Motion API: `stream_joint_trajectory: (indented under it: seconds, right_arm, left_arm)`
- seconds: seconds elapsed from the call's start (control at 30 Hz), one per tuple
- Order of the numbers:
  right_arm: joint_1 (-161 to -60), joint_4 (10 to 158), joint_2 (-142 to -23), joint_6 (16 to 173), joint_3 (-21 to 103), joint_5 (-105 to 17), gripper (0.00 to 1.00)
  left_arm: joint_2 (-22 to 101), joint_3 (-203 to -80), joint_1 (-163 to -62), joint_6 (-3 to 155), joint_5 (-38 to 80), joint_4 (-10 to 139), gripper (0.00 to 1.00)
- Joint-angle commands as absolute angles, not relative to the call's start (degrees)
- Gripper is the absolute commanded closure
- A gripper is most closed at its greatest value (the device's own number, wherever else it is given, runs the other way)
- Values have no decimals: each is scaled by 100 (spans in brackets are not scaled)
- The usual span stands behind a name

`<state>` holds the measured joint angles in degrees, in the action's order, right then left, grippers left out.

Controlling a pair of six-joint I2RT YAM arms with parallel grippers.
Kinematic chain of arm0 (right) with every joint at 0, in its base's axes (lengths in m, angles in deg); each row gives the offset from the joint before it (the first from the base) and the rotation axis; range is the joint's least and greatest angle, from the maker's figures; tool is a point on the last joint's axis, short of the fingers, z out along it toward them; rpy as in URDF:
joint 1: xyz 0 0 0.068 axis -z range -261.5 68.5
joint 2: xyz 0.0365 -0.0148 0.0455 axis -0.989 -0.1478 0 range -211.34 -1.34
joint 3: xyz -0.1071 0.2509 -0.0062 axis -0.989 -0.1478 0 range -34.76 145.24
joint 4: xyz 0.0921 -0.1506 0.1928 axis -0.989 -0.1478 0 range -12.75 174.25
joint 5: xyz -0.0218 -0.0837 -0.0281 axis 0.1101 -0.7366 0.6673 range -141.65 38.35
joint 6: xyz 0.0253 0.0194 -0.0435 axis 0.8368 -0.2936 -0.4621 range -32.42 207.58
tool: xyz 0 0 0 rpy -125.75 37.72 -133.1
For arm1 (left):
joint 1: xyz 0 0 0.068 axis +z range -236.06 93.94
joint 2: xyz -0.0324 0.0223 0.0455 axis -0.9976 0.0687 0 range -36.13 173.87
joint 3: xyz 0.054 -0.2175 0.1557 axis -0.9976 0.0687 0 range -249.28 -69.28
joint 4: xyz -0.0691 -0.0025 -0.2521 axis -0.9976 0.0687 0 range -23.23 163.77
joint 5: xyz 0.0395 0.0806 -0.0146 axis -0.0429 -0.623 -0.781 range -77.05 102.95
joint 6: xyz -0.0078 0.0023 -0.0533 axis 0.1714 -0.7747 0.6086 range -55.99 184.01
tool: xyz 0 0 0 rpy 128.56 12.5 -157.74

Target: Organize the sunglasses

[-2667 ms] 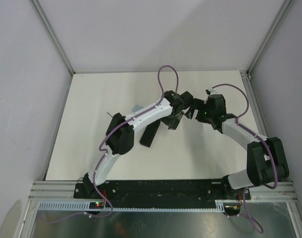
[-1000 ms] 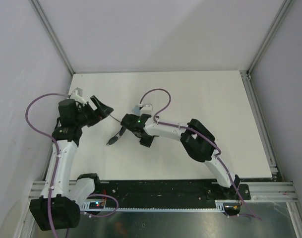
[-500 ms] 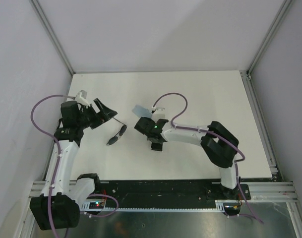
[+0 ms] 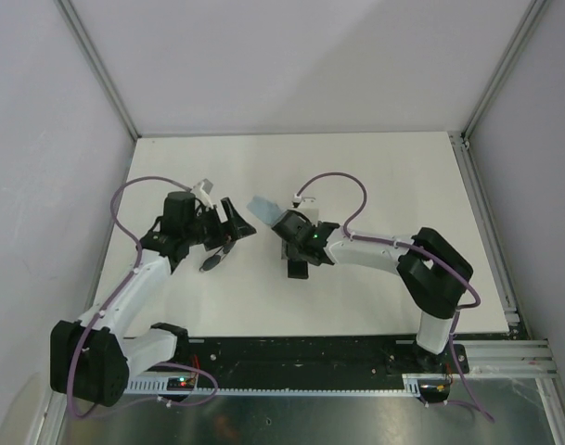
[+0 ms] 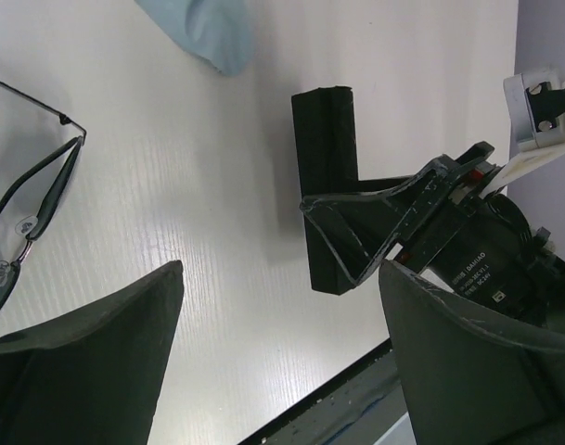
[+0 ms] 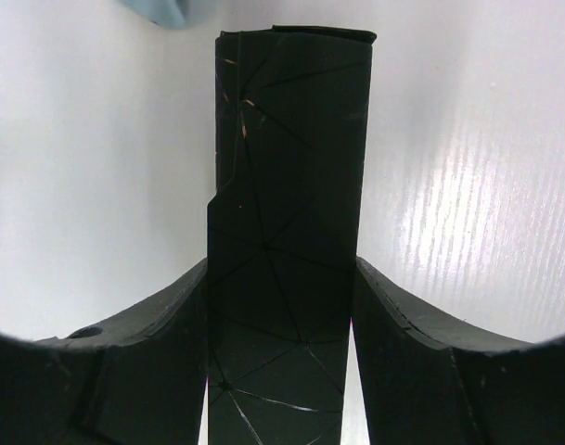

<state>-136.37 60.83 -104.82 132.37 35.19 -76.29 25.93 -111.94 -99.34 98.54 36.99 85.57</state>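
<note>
Right tool [image 6: 280, 278] is clamped on the black case [image 6: 287, 185], with a finger pressed flat against each long side. The case lies on the white table [image 4: 375, 176]. Left tool [image 5: 280, 273] has its jaws wide apart with nothing between them, and it hangs left of the case. Sunglasses [image 5: 27, 209] lie on the table left of the case, clear of it, just outside the left tool's finger [image 5: 87, 362]. Light blue cloth [image 4: 263, 208] sits just past the case's far end, slightly left.
</note>
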Motion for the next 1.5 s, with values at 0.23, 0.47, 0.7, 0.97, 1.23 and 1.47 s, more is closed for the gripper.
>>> stream_joint_trajectory:
  seconds: [0.23, 0.47, 0.7, 0.97, 1.23, 1.47]
  right_arm:
    - [-13503, 6793, -10281, 12804, 3000, -7161, 23]
    - [-13530, 6592, -10150, 12722, 2933, -7384, 44]
    - [-13605, 6775, -9890, 12656, 2858, -7188, 45]
    - [-13364, 8007, -9355, 12705, 2042, -6175, 39]
    - [-12946, 8685, -9145, 12756, 1547, -5541, 18]
    - [-13493, 7451, -9264, 12224, 2153, -6998, 2]
  left_arm:
    - [2797, -11094, -10178, 10074, 3383, 7953, 11]
    - [2791, -11068, -10207, 10069, 3368, 7926, 11]
    - [2822, -11067, -10253, 10071, 3361, 7914, 11]
    - [3170, -11158, -10667, 10197, 3156, 7772, 11]
    - [3554, -11049, -10776, 10242, 3144, 7467, 12]
    - [3452, -11062, -10734, 10182, 2971, 7428, 12]
